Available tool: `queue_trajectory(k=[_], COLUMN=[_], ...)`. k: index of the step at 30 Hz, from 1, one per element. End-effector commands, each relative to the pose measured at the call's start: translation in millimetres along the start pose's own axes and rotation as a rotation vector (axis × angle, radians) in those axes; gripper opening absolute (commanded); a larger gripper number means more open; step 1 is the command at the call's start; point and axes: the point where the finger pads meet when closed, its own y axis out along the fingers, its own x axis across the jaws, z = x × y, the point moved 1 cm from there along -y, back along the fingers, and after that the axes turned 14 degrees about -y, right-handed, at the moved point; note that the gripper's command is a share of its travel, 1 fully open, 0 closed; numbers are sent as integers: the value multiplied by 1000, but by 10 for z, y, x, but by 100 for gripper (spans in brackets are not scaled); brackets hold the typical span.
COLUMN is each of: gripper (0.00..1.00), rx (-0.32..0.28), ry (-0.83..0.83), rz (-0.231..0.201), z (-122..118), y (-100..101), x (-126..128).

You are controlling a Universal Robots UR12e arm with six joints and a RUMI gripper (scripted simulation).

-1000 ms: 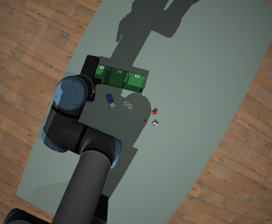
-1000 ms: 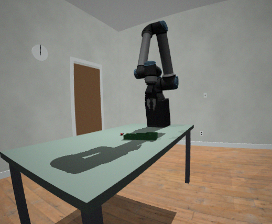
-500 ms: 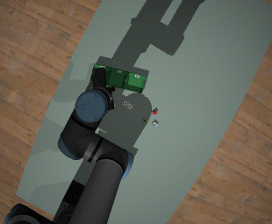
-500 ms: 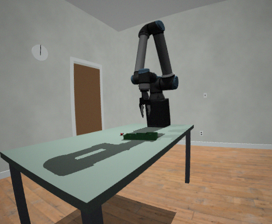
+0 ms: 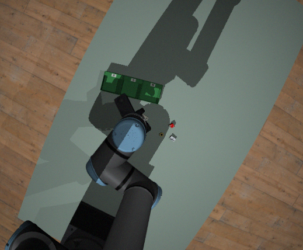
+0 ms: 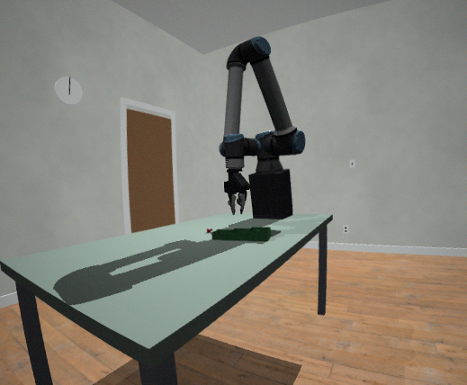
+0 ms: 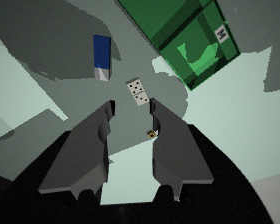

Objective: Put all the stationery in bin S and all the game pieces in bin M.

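My gripper (image 6: 237, 213) (image 7: 132, 100) is partly open and empty, above the table. The white domino with black dots (image 5: 145, 117) (image 7: 138, 91) lies just beyond the fingertips in the wrist view. A blue eraser with a white end (image 7: 102, 52) lies to its left; the arm hides it in the top view. A small brass-coloured ring-like piece (image 5: 161, 134) (image 7: 151, 134) lies near the right finger in the wrist view. A small red piece (image 5: 172, 125) (image 6: 209, 230) and a small white piece with a dark mark (image 5: 172, 138) lie right of the arm. Bin M (image 5: 152, 93) (image 7: 198, 57) and bin S (image 5: 131, 87) stand upright.
A third green bin (image 5: 111, 83), left of bin S, completes the joined row. The bin walls rise close beyond the domino and eraser. The wrist and its black housing (image 5: 124, 103) hang near the row's front edge. Arm shadows cross the table (image 5: 233, 102) (image 6: 157, 315).
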Motion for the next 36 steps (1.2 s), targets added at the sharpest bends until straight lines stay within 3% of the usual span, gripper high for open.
queue_trajectory(k=[1,10,36], gripper=[24,24,24], rx=[12,30,30], ry=[-156,-390,-390], rz=[-9,-21,-21], z=[-336,-459,-367], y=[259,285,281], x=[-1,-1,-3])
